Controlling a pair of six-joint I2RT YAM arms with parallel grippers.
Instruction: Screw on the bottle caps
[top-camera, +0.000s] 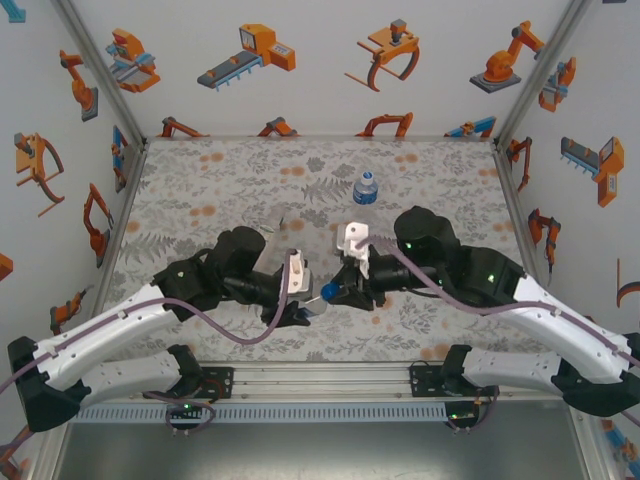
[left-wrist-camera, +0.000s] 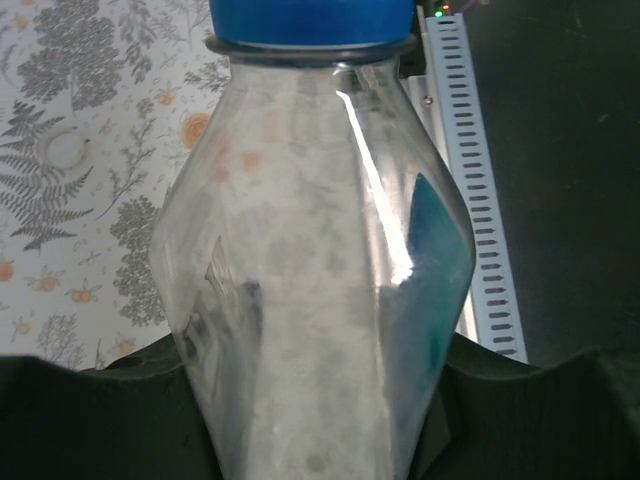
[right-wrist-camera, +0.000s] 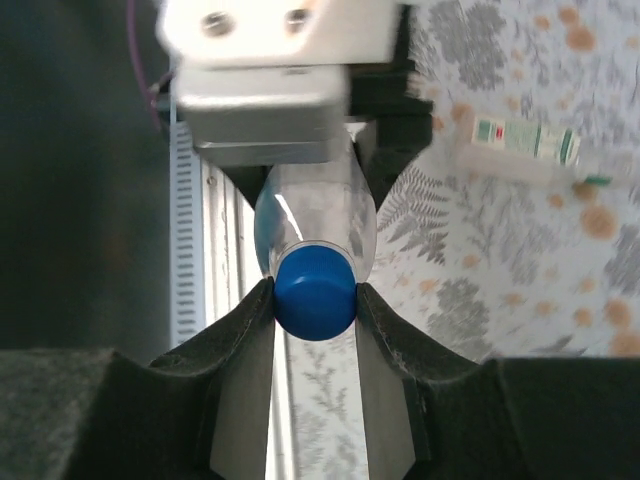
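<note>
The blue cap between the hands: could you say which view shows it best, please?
Right wrist: the blue cap sits whole and centred in the right hand. Left wrist crops it to its lower edge; top external, a tiny speck.

held bottle (left-wrist-camera: 310, 300): base cut off at lower edge; lower sides hidden behind left fingers (left-wrist-camera: 90, 420)
blue cap (left-wrist-camera: 310, 18): top cut off in left wrist view
slim bottle (right-wrist-camera: 525, 140): blurred, label print unreadable
far bottle (top-camera: 366, 187): too small, label unclear
overhead: held bottle mostly hidden between arms
</note>
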